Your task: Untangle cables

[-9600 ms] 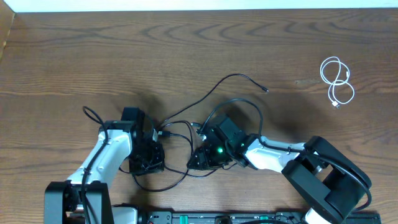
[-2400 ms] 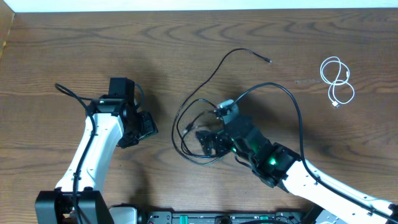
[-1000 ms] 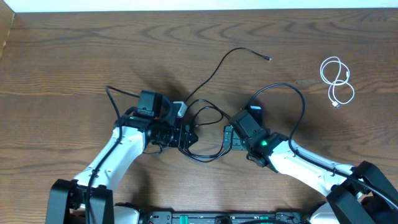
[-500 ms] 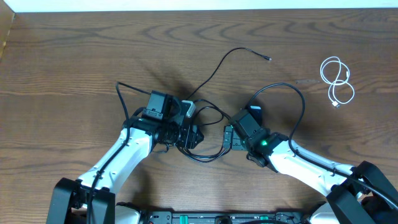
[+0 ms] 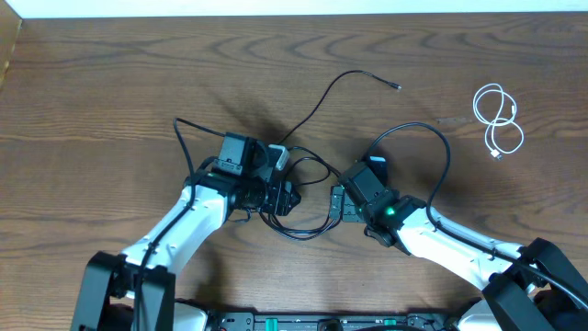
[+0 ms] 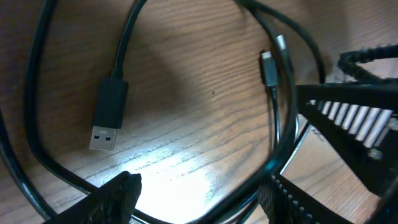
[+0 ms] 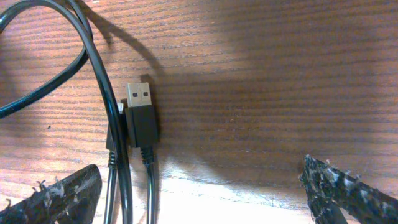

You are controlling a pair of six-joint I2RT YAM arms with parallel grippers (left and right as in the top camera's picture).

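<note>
Your left gripper point(image 6: 199, 190) has its fingers spread wide, close over the table point(image 5: 110, 92), with a loop of the black cables point(image 5: 303, 198) crossing the gap between them, unpinched. Your right gripper point(image 7: 200, 177) is also spread and holds nothing, with a USB plug point(image 7: 142, 115) lying flat just ahead of it. The black tangle lies between both grippers. The white cable point(image 5: 497, 119) sits coiled well apart, far right.
</note>
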